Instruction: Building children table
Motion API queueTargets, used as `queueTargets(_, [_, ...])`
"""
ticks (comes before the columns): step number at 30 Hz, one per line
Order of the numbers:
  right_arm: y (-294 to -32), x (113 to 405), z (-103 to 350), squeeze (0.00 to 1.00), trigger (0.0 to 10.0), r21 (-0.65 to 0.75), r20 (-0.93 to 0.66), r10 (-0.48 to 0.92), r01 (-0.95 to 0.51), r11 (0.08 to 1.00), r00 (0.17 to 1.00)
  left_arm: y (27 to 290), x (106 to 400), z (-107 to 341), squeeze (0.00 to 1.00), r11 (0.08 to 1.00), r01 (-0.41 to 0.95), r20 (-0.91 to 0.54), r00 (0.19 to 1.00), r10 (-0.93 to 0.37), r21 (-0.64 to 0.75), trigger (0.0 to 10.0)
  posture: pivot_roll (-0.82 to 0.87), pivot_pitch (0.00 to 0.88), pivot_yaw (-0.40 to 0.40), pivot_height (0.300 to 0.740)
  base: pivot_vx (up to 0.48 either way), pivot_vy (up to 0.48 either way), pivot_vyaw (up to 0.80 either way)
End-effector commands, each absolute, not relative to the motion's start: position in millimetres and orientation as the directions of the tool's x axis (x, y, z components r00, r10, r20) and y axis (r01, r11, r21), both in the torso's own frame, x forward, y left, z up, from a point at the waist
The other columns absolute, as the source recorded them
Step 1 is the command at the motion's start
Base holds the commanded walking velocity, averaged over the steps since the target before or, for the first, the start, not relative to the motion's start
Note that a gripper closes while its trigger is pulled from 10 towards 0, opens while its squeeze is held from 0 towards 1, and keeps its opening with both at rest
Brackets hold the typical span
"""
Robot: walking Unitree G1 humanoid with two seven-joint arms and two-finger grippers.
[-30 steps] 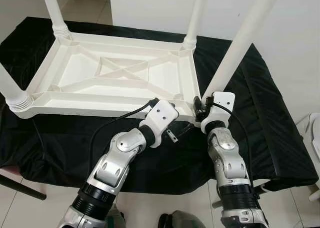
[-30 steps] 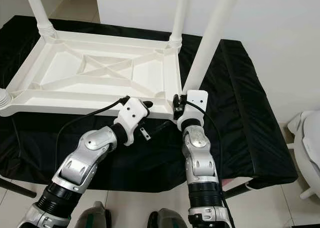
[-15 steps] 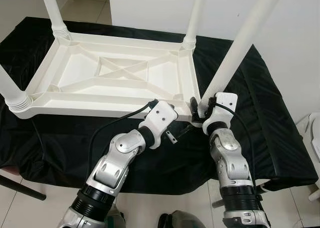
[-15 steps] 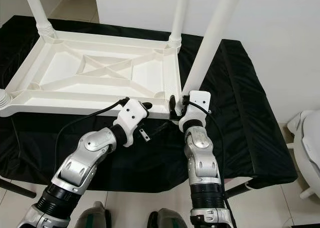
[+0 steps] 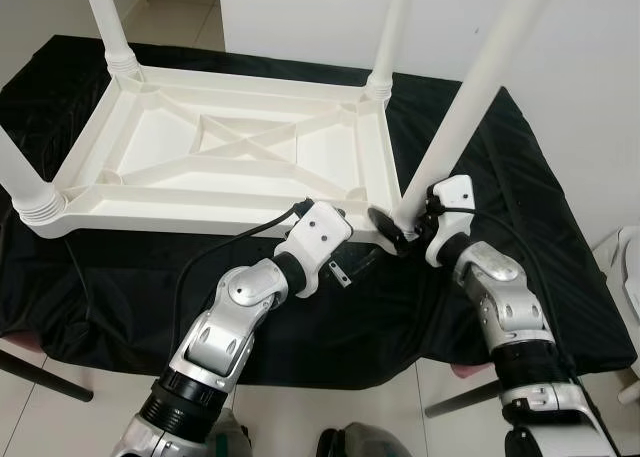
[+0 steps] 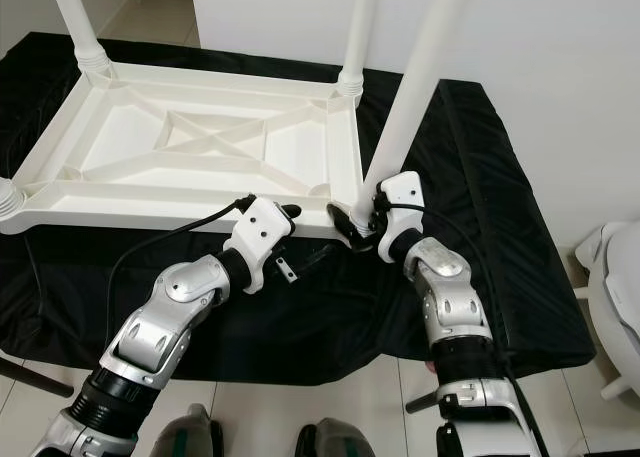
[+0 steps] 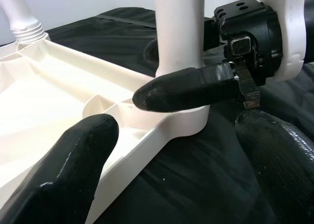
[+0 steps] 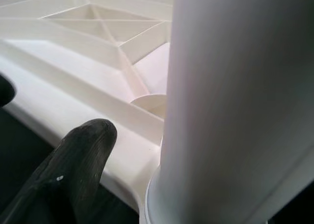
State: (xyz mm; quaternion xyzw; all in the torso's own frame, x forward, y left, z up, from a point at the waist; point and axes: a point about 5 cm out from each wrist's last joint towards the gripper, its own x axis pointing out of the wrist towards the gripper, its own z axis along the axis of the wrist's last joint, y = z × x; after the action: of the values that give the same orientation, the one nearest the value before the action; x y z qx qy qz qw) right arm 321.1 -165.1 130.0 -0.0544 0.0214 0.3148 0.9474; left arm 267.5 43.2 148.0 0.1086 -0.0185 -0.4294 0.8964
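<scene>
A white plastic children's table [image 5: 220, 192] lies upside down on a black cloth. Its legs stand up at the far-left [image 5: 108, 22], far-right [image 5: 388, 37] and near-left [image 5: 22, 182] corners. The near-right leg [image 5: 465, 102] leans a little to the right in its corner socket. My right gripper [image 5: 395, 222] is open around this leg's base; one black finger [image 7: 181, 89] crosses its front, the other is behind it. My left gripper [image 7: 176, 136] is open at the table's front rim just left of that corner, holding nothing.
The black cloth [image 5: 520, 207] covers a low surface that ends close in front of me and on the right. A white wall stands behind the table. A white object [image 5: 628, 267] sits on the floor at the far right. A black cable [image 5: 215, 247] loops from my left wrist.
My right arm has swung out to the right and its gripper has turned around the base of the near-right leg. The left arm has barely moved.
</scene>
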Motion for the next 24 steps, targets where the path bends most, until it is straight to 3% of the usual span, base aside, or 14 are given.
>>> queueTargets(1, [-158.4, 321.4, 124.8, 0.0, 10.0, -0.091, -0.099, 0.65, -0.658, 0.748, 0.753, 43.9, 269.1, 150.7, 0.0, 0.612, 0.759, -0.06, 0.637, -0.769, 0.223, 10.0, 0.01, 0.0, -0.049, 0.74, 0.0, 0.0, 0.0])
queueTargets(7, [-159.0, 329.1, 125.3, 0.0, 10.0, -0.097, -0.105, 0.673, -0.682, 0.725, 0.732, 44.5, 269.9, 151.8, 0.0, 0.611, 0.758, -0.06, 0.637, -0.768, 0.226, 10.0, 0.01, 0.0, -0.05, 0.74, 0.0, 0.0, 0.0])
queueTargets(8, [-159.2, 331.3, 126.2, 0.0, 9.1, -0.095, -0.104, 0.674, -0.682, 0.725, 0.731, 44.8, 270.5, 152.3, 0.0, 0.613, 0.756, -0.059, 0.639, -0.767, 0.228, 10.0, 0.02, 0.0, -0.05, 0.74, 0.0, 0.0, 0.0])
queueTargets(9, [-159.2, 331.3, 126.2, 0.0, 9.1, -0.095, -0.104, 0.674, -0.682, 0.725, 0.731, 44.8, 270.5, 152.3, 0.0, 0.613, 0.756, -0.059, 0.639, -0.767, 0.228, 10.0, 0.02, 0.0, -0.05, 0.74, 0.0, 0.0, 0.0])
queueTargets(10, [-159.8, 333.5, 126.8, 0.0, 3.8, -0.093, -0.102, 0.682, -0.689, 0.719, 0.724, 45.1, 271.4, 153.0, 0.0, 0.616, 0.754, -0.057, 0.642, -0.764, 0.229, 10.0, 0.02, 0.0, -0.053, 0.74, 0.0, 0.0, 0.0])
queueTargets(11, [-159.8, 333.5, 126.8, 0.0, 3.8, -0.093, -0.102, 0.682, -0.689, 0.719, 0.724, 45.1, 271.4, 153.0, 0.0, 0.616, 0.754, -0.057, 0.642, -0.764, 0.229, 10.0, 0.02, 0.0, -0.053, 0.74, 0.0, 0.0, 0.0])
queueTargets(12, [-160.5, 335.0, 127.3, 0.0, 0.0, -0.092, -0.102, 0.688, -0.696, 0.712, 0.718, 45.3, 272.0, 153.7, 0.0, 0.619, 0.751, -0.055, 0.645, -0.762, 0.23, 10.0, 0.02, 0.0, -0.054, 0.74, 0.0, 0.0, 0.0])
queueTargets(24, [-169.5, 333.5, 120.7, 0.0, 0.0, -0.087, -0.119, 0.717, -0.727, 0.682, 0.687, 42.9, 272.4, 154.0, 0.0, 0.618, 0.753, -0.051, 0.643, -0.764, 0.227, 10.0, 0.01, 0.0, -0.051, 0.74, 0.0, 0.0, 0.0])
